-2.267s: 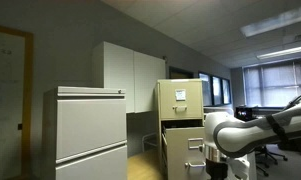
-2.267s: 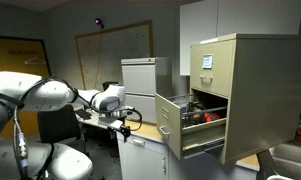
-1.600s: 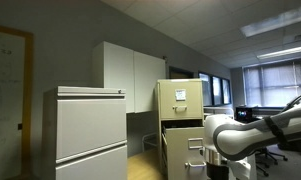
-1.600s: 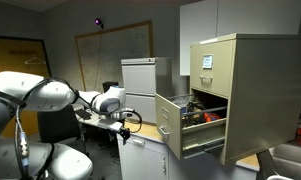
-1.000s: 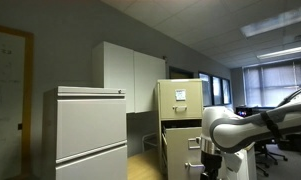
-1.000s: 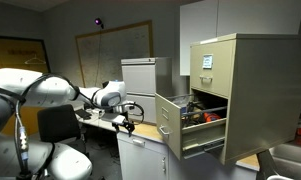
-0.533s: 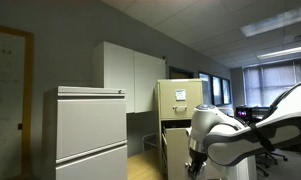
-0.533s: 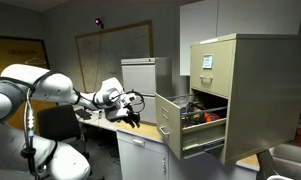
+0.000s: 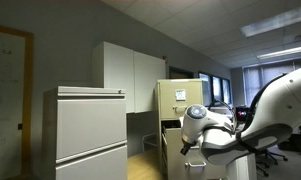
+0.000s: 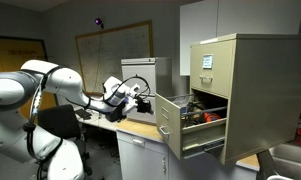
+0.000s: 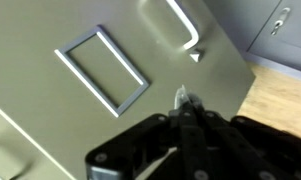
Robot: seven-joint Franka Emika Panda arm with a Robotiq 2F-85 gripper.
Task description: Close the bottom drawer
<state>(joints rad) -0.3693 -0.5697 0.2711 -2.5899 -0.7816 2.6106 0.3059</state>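
The arm has swung in from farther back, bringing the gripper (image 10: 141, 99) near the front panel of the bottom drawer (image 10: 170, 127). The drawer still stands pulled well out of the yellowish cabinet (image 10: 252, 90). In the wrist view the fingers (image 11: 188, 125) are together and empty, pointing at the panel near its handle (image 11: 186, 27), so the closing push appears ready to begin.
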